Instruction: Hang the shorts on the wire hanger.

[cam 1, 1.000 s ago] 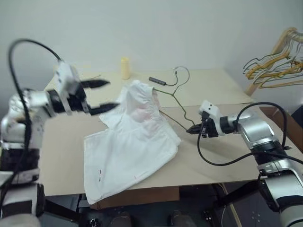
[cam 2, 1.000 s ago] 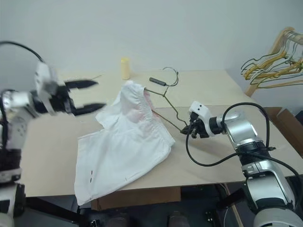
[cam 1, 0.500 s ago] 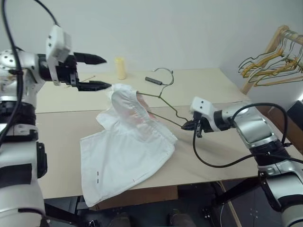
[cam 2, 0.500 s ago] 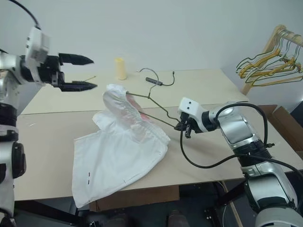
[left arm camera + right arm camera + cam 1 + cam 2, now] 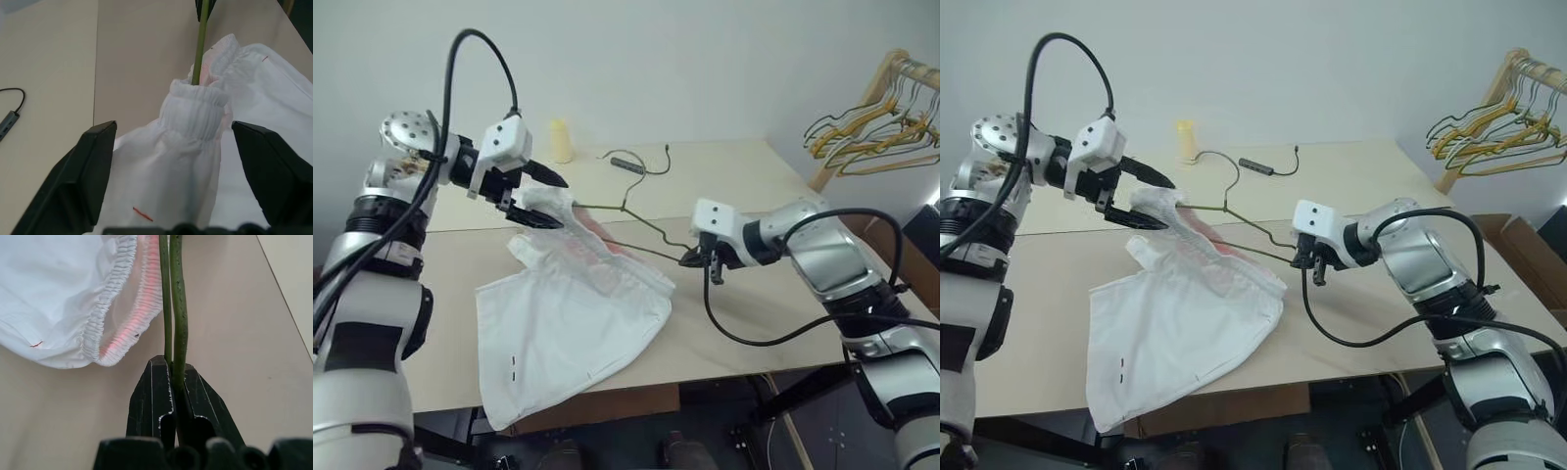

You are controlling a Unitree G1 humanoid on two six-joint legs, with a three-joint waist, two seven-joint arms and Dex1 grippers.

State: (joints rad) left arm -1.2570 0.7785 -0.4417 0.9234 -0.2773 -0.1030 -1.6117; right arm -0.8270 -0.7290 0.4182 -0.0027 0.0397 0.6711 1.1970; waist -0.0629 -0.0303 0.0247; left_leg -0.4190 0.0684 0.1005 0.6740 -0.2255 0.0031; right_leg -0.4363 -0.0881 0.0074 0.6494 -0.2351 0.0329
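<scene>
The right claw (image 5: 171, 382) is shut tight on one corner of the wire hanger (image 5: 636, 217). It holds that corner up off the worktop (image 5: 754, 176). From there the long thin wire runs across toward the left side of the worktop, and its far end goes inside the shorts (image 5: 573, 313). The small hook sticks up toward the back edge.

The shorts lie mostly flat near the front edge of the worktop, toward the left side. Only the stretchy waistband (image 5: 193, 105) is lifted up, bunched over the far end of the hanger.

The left claw (image 5: 533, 196) is open. Its two black fingers (image 5: 85, 171) stand one on each side of the raised waistband, with the cloth in the gap between them. I cannot tell if they touch the cloth yet. So the left arm is the near one for the shorts, and the waistband sits right in front of it.

I think the next move is for the left claw to pinch the waistband and pull it along the wire toward the right claw. The wire could slip out if the cloth gets tugged the wrong way.
</scene>
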